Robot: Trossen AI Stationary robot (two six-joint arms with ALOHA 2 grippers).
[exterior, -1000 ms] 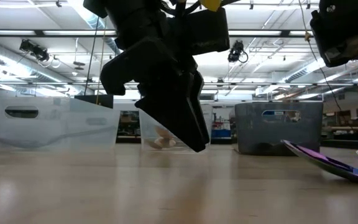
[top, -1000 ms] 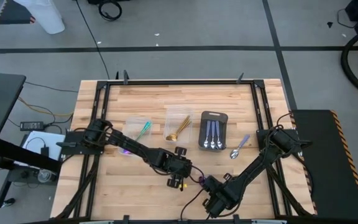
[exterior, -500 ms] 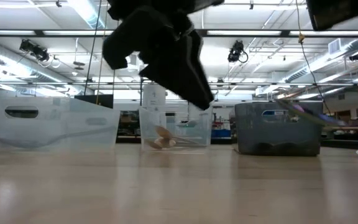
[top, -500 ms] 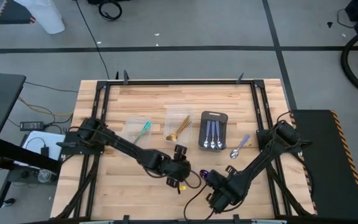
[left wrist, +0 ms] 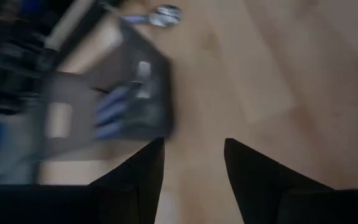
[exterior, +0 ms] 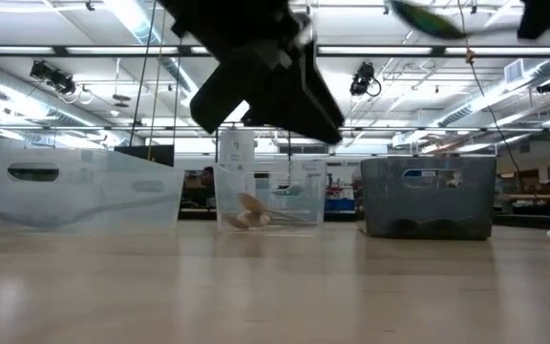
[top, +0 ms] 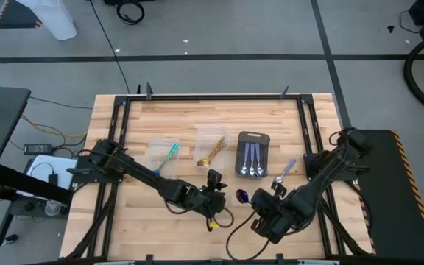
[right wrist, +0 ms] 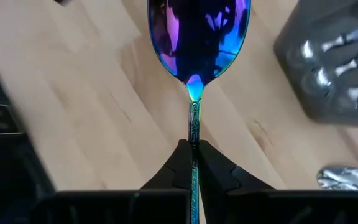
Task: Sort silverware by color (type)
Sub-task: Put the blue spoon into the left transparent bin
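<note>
Your right gripper [right wrist: 193, 155] pinches the iridescent spoon [right wrist: 197, 37] by its handle, lifted off the table — bowl pointing ahead. Its clear tub [top: 162, 153] lies far-left, past the spread left gripper [top: 213, 179] — nearer it.

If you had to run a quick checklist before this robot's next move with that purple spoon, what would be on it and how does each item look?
1. Right gripper shut on the iridescent spoon by its handle: ok.
2. Spoon lifted clear of the table: ok.
3. Left gripper open and empty, out of the way: ok.
4. Clear tub with teal-handled spoons reachable: cannot tell, the left arm lies between.
5. Silver spoon loose on the table beside the grey tray: not ok, unsorted.
</note>
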